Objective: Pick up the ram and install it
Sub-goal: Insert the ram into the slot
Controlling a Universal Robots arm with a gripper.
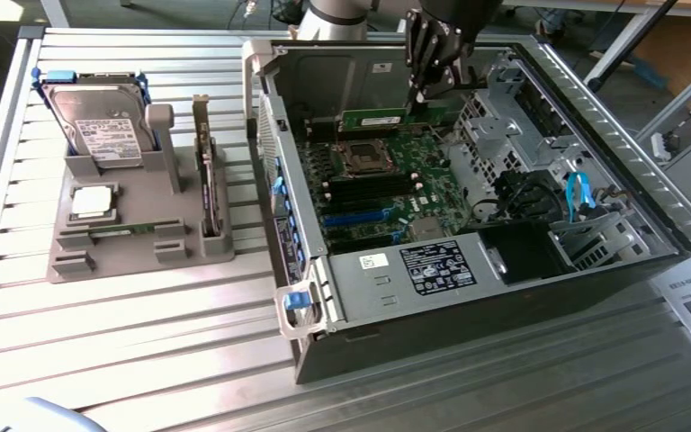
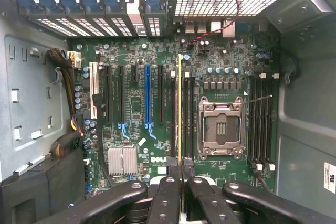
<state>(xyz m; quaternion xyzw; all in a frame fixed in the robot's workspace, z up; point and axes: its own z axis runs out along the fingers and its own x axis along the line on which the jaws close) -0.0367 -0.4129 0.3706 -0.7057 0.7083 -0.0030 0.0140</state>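
While the claw [image 2: 181, 176] is closing tightly on the ram [image 2: 179, 103], pinching one end between its dark fingers [image 2: 167, 192], the pick-up part of the job is looking done and the seating is not yet done. In the wrist view the ram is showing edge-on as a thin pale line, running along the black memory slots [image 2: 187, 114] just beside the empty processor socket [image 2: 220, 127]; whether it is touching a slot cannot be told from there. In the exterior view the claw [image 1: 421, 93] is reaching down inside the open computer case [image 1: 321, 297], and the ram [image 1: 376, 119] is hanging level above the green motherboard [image 1: 412, 180], apparently clear of it and near the case's far wall. It is appearing as a long, narrow green strip, its long flat face upright. Farther off, toward the exterior view's left, a grey parts holder [image 1: 118, 243] is sitting on the slatted metal bench [image 1: 141, 342], well apart from the case, carrying a silver hard drive [image 1: 100, 130] and an upright dark expansion card [image 1: 208, 184].
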